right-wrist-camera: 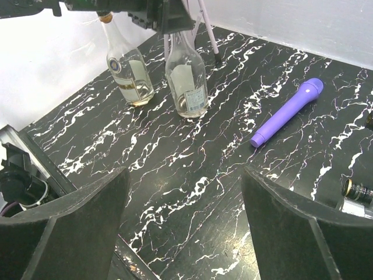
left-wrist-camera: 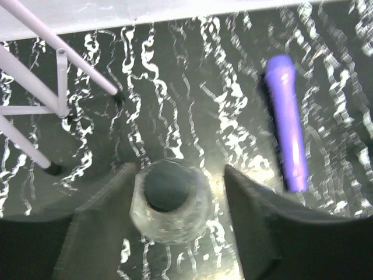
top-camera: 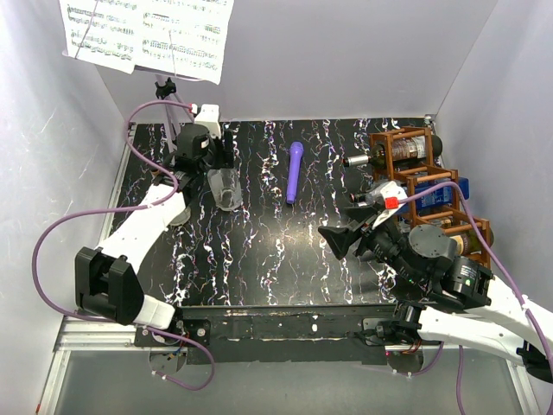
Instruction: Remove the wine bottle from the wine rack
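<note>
The wine rack [top-camera: 416, 180] runs along the right edge of the worktop, stepping from the far right corner towards the near edge. Three bottles lie in it. The far bottle [top-camera: 380, 158] rests in the cell closest to the far right corner with its neck poking out towards the middle of the worktop. The next bottle [top-camera: 361, 199] lies in the cell beside it, its neck pointing the same way. The nearest cell holds the third, partly hidden behind the right arm. Well apart from the rack, an upright clear bottle [right-wrist-camera: 186, 84] stands off the rack near the left edge, in the far half. The left gripper [left-wrist-camera: 178, 181] sits straight above it, fingers parted, one on each side of the neck. The bottle's mouth lies close against one finger and a gap shows at the other. A second standing bottle [right-wrist-camera: 131, 73] is just beside it, closer to the left edge. The right gripper [right-wrist-camera: 185, 175] hangs over bare worktop near the rack's middle cell, its fingers spread wide and holding nothing. A purple microphone [top-camera: 295, 171] lies flat towards the far edge, between the bottles and the rack. A music stand [left-wrist-camera: 58, 76] with sheet music [top-camera: 147, 35] occupies the far left corner.
</note>
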Controlling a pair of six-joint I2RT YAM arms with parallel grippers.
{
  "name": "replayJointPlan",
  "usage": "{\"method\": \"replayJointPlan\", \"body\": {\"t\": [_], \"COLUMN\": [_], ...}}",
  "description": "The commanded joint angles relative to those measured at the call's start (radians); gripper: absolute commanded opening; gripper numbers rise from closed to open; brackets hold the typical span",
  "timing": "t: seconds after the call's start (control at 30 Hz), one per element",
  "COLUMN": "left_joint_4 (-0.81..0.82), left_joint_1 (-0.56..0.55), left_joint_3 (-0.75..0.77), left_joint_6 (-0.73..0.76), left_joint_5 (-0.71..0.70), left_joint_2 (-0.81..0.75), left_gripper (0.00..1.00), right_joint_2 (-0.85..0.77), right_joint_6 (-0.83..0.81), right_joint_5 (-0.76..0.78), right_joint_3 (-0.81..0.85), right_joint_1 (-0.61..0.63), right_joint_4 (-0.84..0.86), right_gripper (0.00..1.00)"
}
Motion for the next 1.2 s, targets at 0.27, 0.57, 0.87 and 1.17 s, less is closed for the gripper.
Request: {"method": "replayJointPlan", "body": {"t": [0.27, 0.57, 0.87, 1.17], "left_joint_4": [0.077, -0.081, -0.133, -0.176], "left_joint_1": [0.003, 0.003, 0.001, 0.001], "left_joint_3": [0.055, 0.061, -0.239, -0.493], "left_joint_6": [0.001, -0.083, -0.154, -0.143], "left_joint_5": [0.083, 0.377, 0.718, 0.66], "left_joint_2": [-0.166, -0.412, -0.714, -0.935], "left_gripper": [0.85, 0.98, 0.98, 0.98], "right_joint_2": [0.022, 0.073, 0.223, 0.333], "right_joint_6": [0.008, -0.24, -0.672, -0.851], "right_joint_5": [0.03, 0.129, 0.228, 0.137], "right_joint_3": [0.067, 0.082, 0.214, 0.254], "right_joint_1": [0.003, 0.0, 0.0, -0.001], "right_joint_4": [0.006, -0.028, -0.429, -1.093], "right_gripper": [0.84, 0.84, 0.84, 0.79]}}
